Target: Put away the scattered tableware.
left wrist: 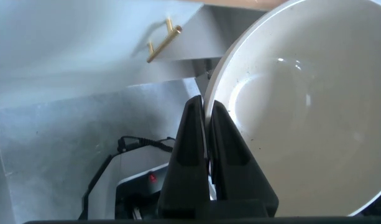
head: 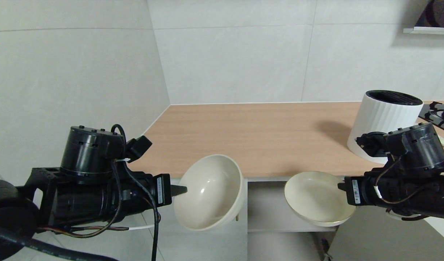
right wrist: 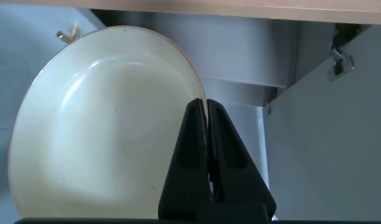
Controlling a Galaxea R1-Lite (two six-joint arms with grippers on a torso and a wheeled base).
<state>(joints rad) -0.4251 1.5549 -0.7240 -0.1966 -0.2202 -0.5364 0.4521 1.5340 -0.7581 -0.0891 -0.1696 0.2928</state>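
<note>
Left gripper (head: pixel 181 189) is clamped on a tilted bowl (head: pixel 207 192) rim, right gripper (head: pixel 340 186) on a plate (head: pixel 316 198) rim, both held off the bench (head: pixel 261 134) near edge.

Kitchen, pale tiled walls (head: pixel 80 72), wood-topped bench (head: pixel 261 134), gas hob (head: pixel 439 113) at its end, extractor hood (head: pixel 434 16) above, white cabinets (head: pixel 203 246) below

Cream bowl (head: pixel 209 192) tilted in left hand (head: pixel 183 189); cream plate (head: pixel 318 199) tilted in right hand (head: pixel 339 186)
</note>
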